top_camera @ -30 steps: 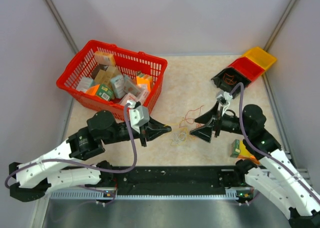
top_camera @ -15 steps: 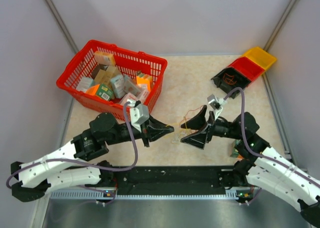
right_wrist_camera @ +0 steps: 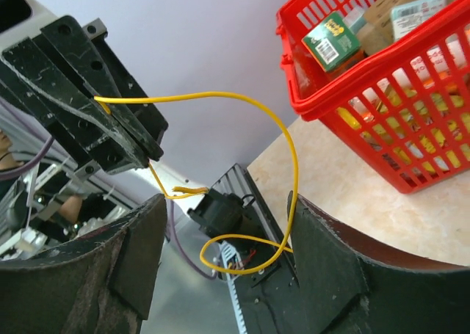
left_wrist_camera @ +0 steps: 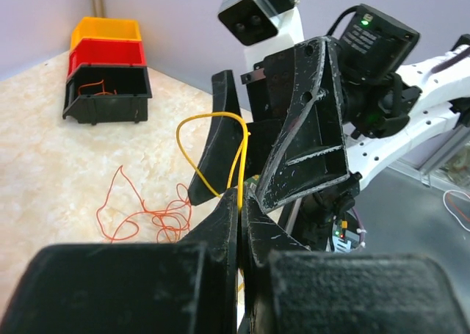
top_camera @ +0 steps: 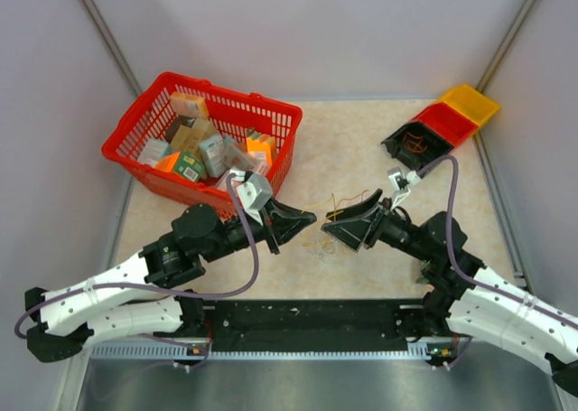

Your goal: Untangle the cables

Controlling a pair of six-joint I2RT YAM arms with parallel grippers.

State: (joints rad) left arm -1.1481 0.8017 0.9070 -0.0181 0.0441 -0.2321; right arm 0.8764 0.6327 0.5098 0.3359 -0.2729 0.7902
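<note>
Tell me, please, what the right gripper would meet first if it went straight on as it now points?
The right gripper would most likely meet the yellow wire looping between its open jaws first, then the left gripper, shut on that wire; depth is hard to judge.

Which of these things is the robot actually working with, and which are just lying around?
Job:
yellow wire, pinched in the left fingers
orange wire tangle
open right fingers

Lying about:
red basket of boxes
stacked bins
</note>
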